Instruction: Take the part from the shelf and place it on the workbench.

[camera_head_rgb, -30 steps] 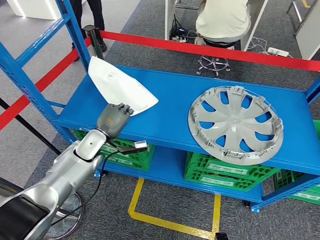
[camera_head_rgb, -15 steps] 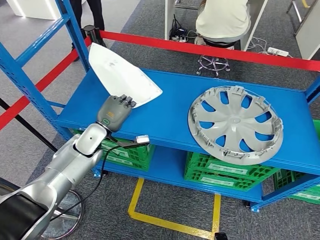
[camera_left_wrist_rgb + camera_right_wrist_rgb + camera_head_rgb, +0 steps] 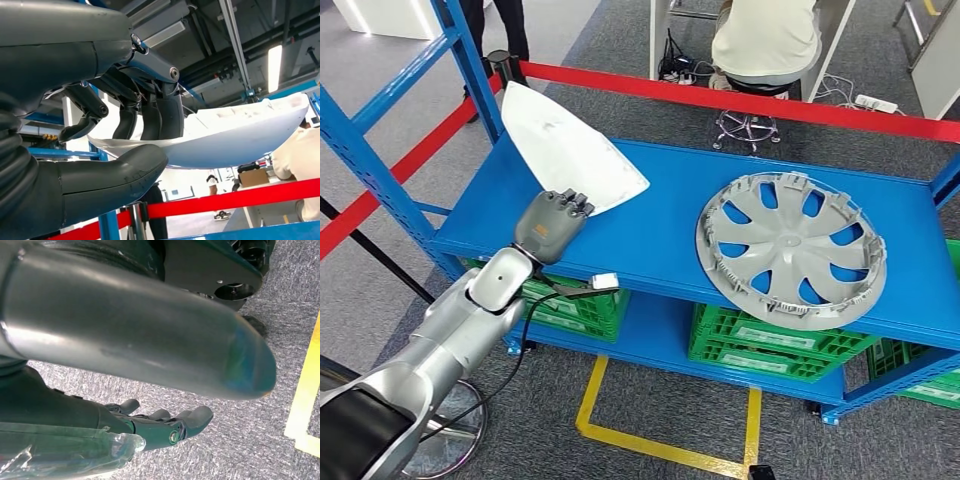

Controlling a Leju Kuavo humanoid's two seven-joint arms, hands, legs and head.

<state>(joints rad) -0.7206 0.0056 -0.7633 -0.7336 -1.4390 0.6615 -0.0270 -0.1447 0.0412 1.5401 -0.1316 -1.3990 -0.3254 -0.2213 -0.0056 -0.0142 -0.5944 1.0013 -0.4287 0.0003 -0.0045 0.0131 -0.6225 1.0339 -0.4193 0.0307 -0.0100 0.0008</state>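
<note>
The part (image 3: pixel 569 155) is a smooth, glossy white plastic shell, broad and roughly triangular with one rounded end and one pointed tip, slightly curved like a shallow scoop. There is one of it, and it is raised off the blue metal shelf (image 3: pixel 660 230), tilted, over the shelf's end at about ten o'clock from where the robot stands. The left robot hand (image 3: pixel 549 222) holds it by the near edge: in the left wrist view the thick grey thumb (image 3: pixel 113 175) presses from one side of the thin rim and the dark fingers (image 3: pixel 151 117) clamp from the other, with the white part (image 3: pixel 234 135) running out beyond them. The silver left arm (image 3: pixel 448 345) reaches up and forward from seven o'clock, wrist bent, back of the hand facing the head camera.

One grey plastic hubcap (image 3: pixel 792 250) lies flat on the shelf at about two o'clock, well apart from the part; it is round with curved spokes and ribbed clips around the rim. Green slatted crates (image 3: pixel 773 350) sit on the tier below. A red barrier belt (image 3: pixel 743 102) runs behind the shelf.

The right robot hand (image 3: pixel 166 427) hangs over grey carpet (image 3: pixel 245 440), its dark fingers lying fairly straight and holding nothing
</note>
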